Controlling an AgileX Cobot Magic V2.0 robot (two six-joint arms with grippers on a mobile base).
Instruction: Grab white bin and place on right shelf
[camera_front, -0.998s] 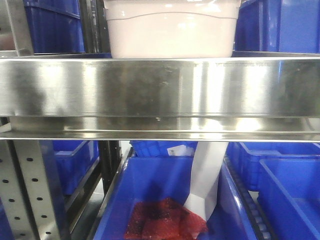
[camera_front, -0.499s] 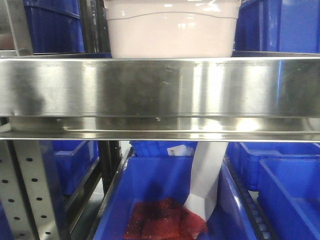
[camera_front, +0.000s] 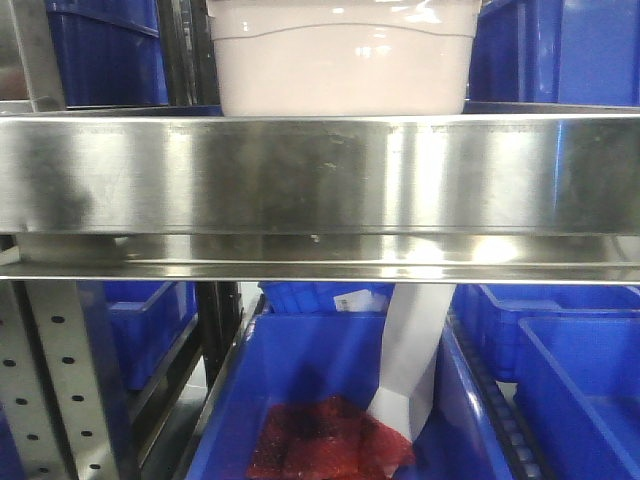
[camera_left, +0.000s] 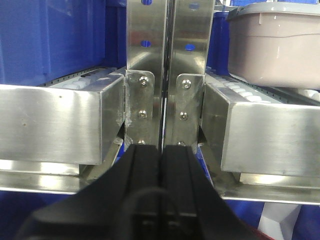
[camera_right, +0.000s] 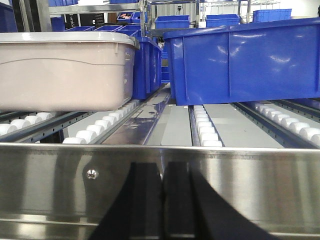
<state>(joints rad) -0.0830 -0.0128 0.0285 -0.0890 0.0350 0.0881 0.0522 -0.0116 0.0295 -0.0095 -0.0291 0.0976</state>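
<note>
The white bin (camera_front: 340, 62) stands on the rollers of the right shelf (camera_front: 320, 175), just behind its broad steel front lip. No gripper touches it. In the left wrist view my left gripper (camera_left: 161, 148) is shut and empty, facing the grey uprights (camera_left: 170, 65) between two racks; the white bin (camera_left: 275, 47) is up to its right on the right shelf (camera_left: 265, 137). In the right wrist view my right gripper (camera_right: 162, 167) is shut and empty, low in front of the shelf lip (camera_right: 235, 180); the white bin (camera_right: 65, 70) sits beyond the lip to the left.
A blue bin (camera_right: 245, 60) stands on the same shelf to the right of the white one, more blue bins (camera_front: 100, 50) behind. Below the shelf, a blue bin (camera_front: 300, 370) holds a red mesh bag (camera_front: 330, 440) and a white sheet (camera_front: 410, 360).
</note>
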